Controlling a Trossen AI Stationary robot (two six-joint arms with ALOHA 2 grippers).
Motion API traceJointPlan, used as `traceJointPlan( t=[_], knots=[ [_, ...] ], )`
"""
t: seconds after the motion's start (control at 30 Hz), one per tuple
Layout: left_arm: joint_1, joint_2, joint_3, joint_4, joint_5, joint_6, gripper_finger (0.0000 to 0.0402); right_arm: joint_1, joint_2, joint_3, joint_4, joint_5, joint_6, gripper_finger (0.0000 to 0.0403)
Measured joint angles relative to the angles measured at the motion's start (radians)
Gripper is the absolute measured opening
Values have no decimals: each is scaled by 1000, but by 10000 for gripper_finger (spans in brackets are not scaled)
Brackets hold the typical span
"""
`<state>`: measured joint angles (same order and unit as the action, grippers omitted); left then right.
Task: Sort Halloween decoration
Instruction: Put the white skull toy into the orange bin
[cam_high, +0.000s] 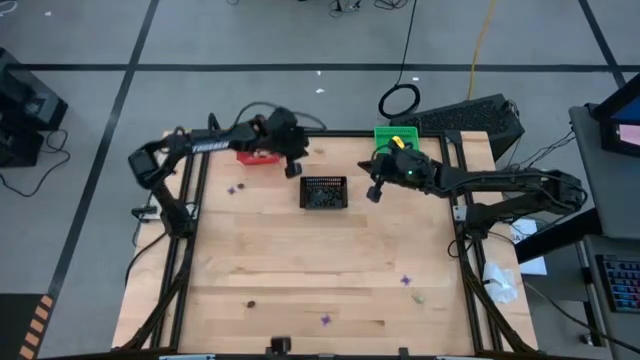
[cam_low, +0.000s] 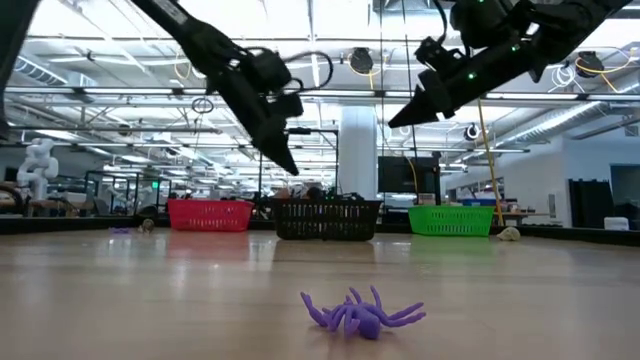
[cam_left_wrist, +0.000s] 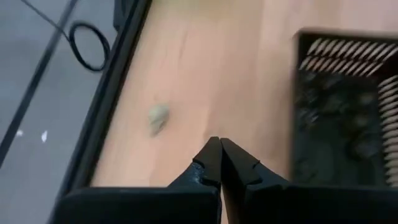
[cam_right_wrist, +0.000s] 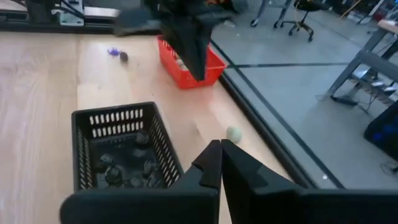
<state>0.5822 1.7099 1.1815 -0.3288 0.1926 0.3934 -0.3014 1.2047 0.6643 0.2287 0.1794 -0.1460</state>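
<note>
Halloween decorations lie scattered on the wooden table: a purple spiky one (cam_low: 360, 312) near the front edge, more purple ones (cam_high: 236, 188) (cam_high: 405, 280), a dark bit (cam_high: 251, 304), and a pale beige lump (cam_right_wrist: 234, 132) by the far edge. My left gripper (cam_high: 293, 168) hangs shut above the table between the red basket (cam_high: 258, 155) and the black basket (cam_high: 324, 192), the beige lump (cam_left_wrist: 158, 117) lying ahead of it. My right gripper (cam_high: 375, 192) hovers shut just right of the black basket (cam_right_wrist: 118, 146). Nothing shows between either pair of fingers.
A green basket (cam_high: 393, 137) stands at the far edge on the right. The black basket holds several dark bits. A black frame rail (cam_high: 190, 200) runs around the table. My left arm (cam_right_wrist: 186, 31) crosses above the red basket (cam_right_wrist: 189, 65).
</note>
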Motion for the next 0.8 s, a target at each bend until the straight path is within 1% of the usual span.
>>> traceJointPlan(
  t=[0.17,0.23,0.37,0.53,0.63,0.8],
  knots=[
    [65,147,162,-128,44,110,0,-14,-17,-1,-8,-1,-23,1],
    [79,195,209,-135,46,139,0,-20,-16,-1,-8,-1,-40,1],
    [88,267,274,-134,47,151,0,-34,-16,-1,-14,-1,-63,1],
    [88,323,313,-111,48,199,5,-49,-20,-1,-22,-1,-80,0],
    [90,342,317,-80,48,236,30,-52,-22,-1,-26,-2,-89,0],
    [106,375,317,-50,66,244,94,-52,-23,-1,-24,-1,-119,0]
  ],
)
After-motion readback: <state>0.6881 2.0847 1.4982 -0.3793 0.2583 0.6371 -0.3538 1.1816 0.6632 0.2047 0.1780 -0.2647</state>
